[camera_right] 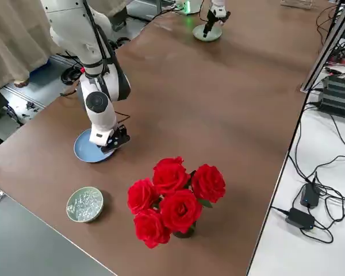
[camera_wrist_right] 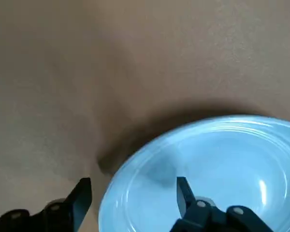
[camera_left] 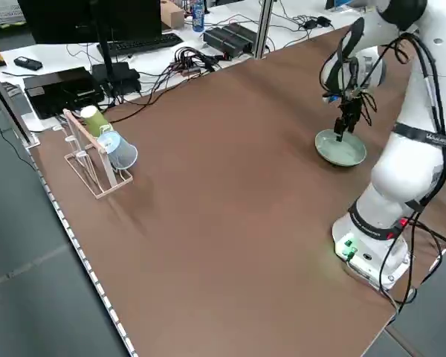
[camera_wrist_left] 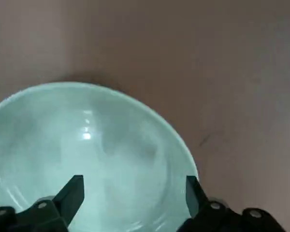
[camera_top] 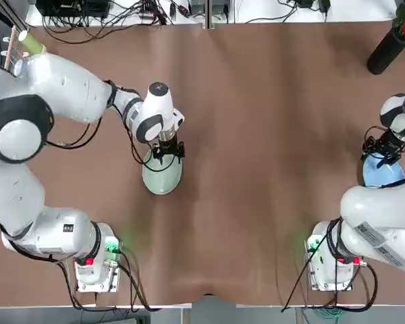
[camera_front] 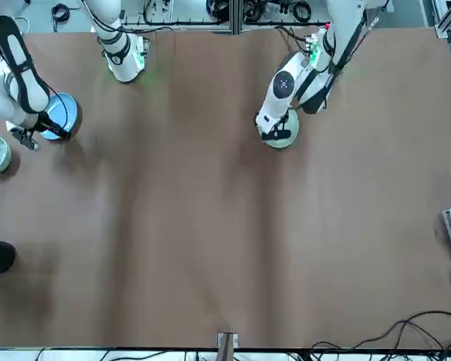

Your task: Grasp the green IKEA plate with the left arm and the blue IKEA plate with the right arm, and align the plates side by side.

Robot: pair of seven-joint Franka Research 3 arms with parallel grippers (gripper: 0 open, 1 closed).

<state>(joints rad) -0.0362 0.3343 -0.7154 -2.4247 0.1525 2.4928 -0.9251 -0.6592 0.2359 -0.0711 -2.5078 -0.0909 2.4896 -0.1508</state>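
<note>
Black fingers (camera_wrist_left: 70,198) of the left gripper (camera_wrist_left: 133,193) are seen spread wide over the bowl of the green IKEA plate (camera_wrist_left: 87,154), a smooth, glossy, pale mint disc with a shallow raised rim; nothing is held in it, and nothing is clasped by the parted jaws. On the brown matte table (camera_top: 256,135) this plate (camera_top: 163,174) lies left of centre, with the left gripper (camera_top: 167,151) poised at its far edge. At the table's right edge the blue IKEA plate (camera_top: 381,170) is found, equally round, shiny and bare inside; the right gripper (camera_wrist_right: 130,198) is set astride its rim, one finger (camera_wrist_right: 79,195) outside and the other within, the jaws still apart and not yet pressed on the plastic. The two plates are well apart. Near the blue plate a small round bowl (camera_right: 84,204) filled with clear glassy pieces is seen, and beside it red roses (camera_right: 172,198) in a vase; on the far left a wooden rack (camera_left: 89,160) carries two cups on their sides.
</note>
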